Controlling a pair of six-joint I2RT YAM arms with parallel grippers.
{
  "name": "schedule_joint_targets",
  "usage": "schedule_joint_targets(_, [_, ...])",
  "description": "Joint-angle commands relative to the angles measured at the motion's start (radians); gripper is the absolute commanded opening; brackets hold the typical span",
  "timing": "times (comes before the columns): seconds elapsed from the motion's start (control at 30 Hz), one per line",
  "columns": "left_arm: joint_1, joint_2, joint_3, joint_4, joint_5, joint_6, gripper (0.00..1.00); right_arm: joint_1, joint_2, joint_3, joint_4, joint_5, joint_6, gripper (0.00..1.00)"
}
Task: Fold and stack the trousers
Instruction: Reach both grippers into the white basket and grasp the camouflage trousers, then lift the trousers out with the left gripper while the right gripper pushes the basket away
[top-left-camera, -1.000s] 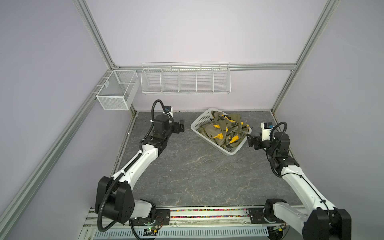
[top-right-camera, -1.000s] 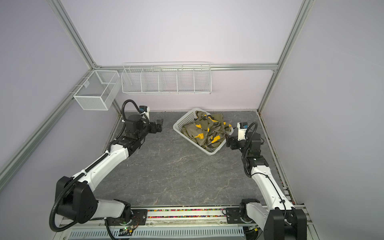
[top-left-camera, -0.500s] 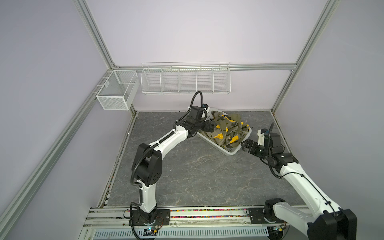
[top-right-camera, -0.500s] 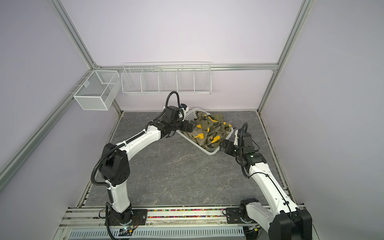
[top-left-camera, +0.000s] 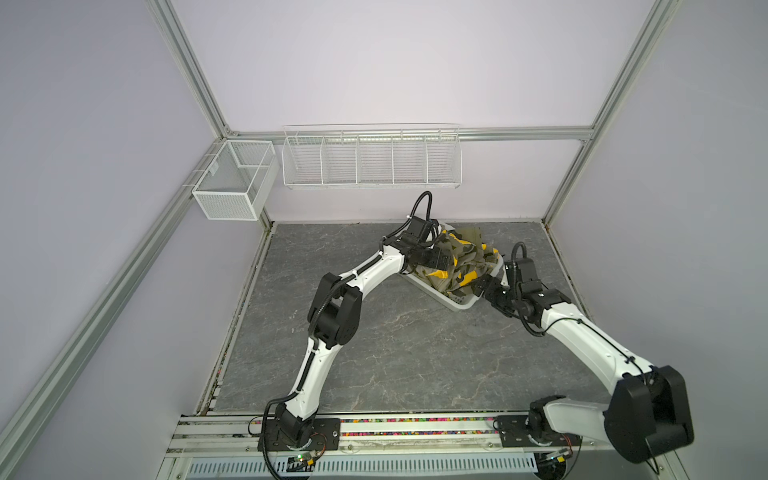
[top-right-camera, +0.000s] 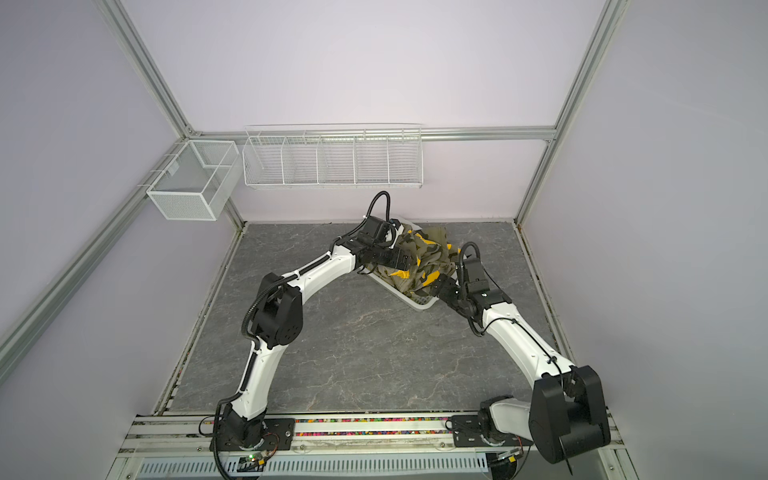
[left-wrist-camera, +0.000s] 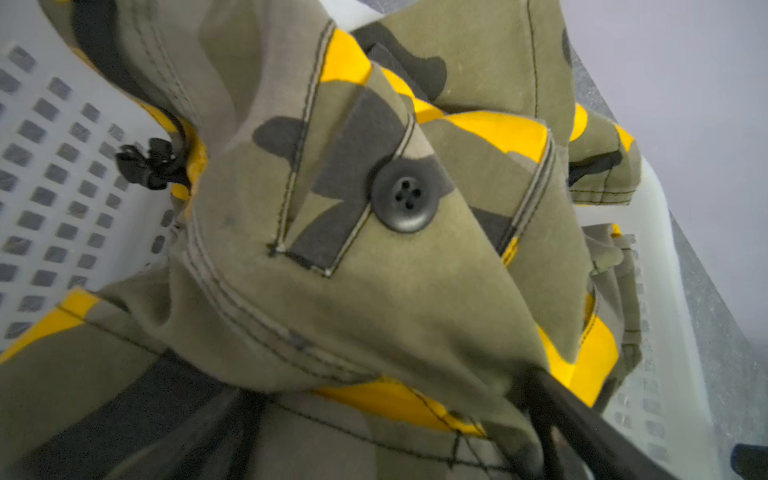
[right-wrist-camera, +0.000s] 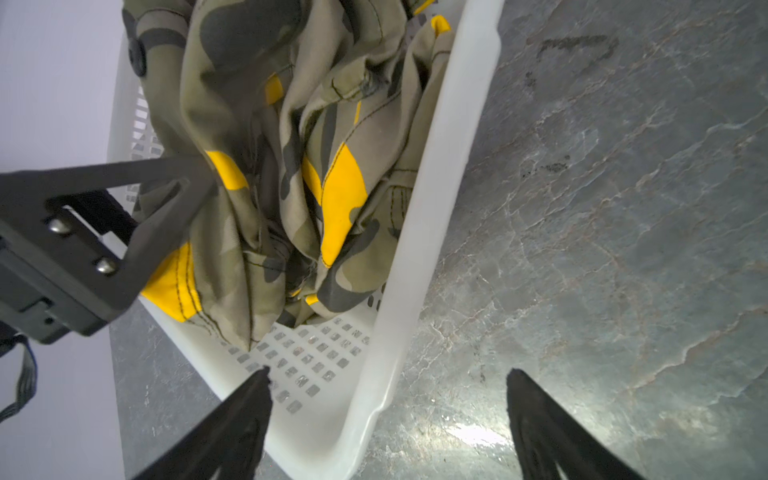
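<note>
Since a second ago the left arm has swung from the back-left corner of the bench (top-left-camera: 386, 357) across to the white basket (top-left-camera: 456, 306). The right end effector (top-left-camera: 484, 286) has shifted in from the basket's right side toward its near corner.

In both top views the left arm rises from the front rail to a raised elbow. Its forearm stretches toward the back right and the wrist tips down, so the left end effector (top-left-camera: 441, 262) sits on the trousers (top-left-camera: 463, 255). Its jaws are spread and not closed on the cloth. The left wrist view shows fabric bulging between them, and the right wrist view shows one finger (right-wrist-camera: 166, 170) pushed into a fold. Only the left wrist view shows a black four-hole button (left-wrist-camera: 402, 195) on a flap.

The trousers lie crumpled in the basket, at the back right of the bench. The basket's long side runs diagonally from back left to front right, and the heap follows that line. Waist and leg ends cannot be told apart.

The right arm leans from its front-right base toward the back left, wrist low. Only the right wrist view shows its jaws wide apart astride the basket's rim. One finger is over the perforated floor and the other over bare bench, gripping nothing.
</note>
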Motion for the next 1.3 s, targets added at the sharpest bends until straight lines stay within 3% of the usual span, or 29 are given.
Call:
schedule_joint_targets(0.0, [-0.019,0.073,0.076,-0.093,0.008,-0.004,1.0,0.011,0.034,0.035,0.031,0.026,0.071,0.84])
schedule_joint_targets(0.07, [-0.028,0.125,0.137,-0.146,0.003,0.014,0.97,0.016,0.058,0.043,0.032,0.033,0.082,0.81])
schedule_joint_targets(0.23, [-0.03,0.226,0.242,-0.232,0.019,0.006,0.78,0.02,0.109,0.059,0.038,0.052,0.104,0.73])
schedule_joint_targets(0.43, [-0.032,0.237,0.265,-0.227,0.061,-0.013,0.27,0.023,0.174,0.077,0.05,0.065,0.12,0.65])
schedule_joint_targets(0.57, [-0.032,0.195,0.297,-0.227,0.068,-0.022,0.0,0.027,0.212,0.091,0.049,0.081,0.125,0.52])
schedule_joint_targets(0.67, [-0.031,0.14,0.302,-0.211,0.065,-0.044,0.0,0.03,0.232,0.109,0.035,0.099,0.126,0.5])
schedule_joint_targets(0.93, [-0.036,0.0,0.31,-0.213,0.045,-0.089,0.0,0.032,0.262,0.142,0.018,0.131,0.142,0.31])
schedule_joint_targets(1.27, [-0.043,-0.19,0.317,-0.421,-0.09,-0.055,0.0,0.021,0.273,0.192,-0.039,0.188,0.101,0.21])
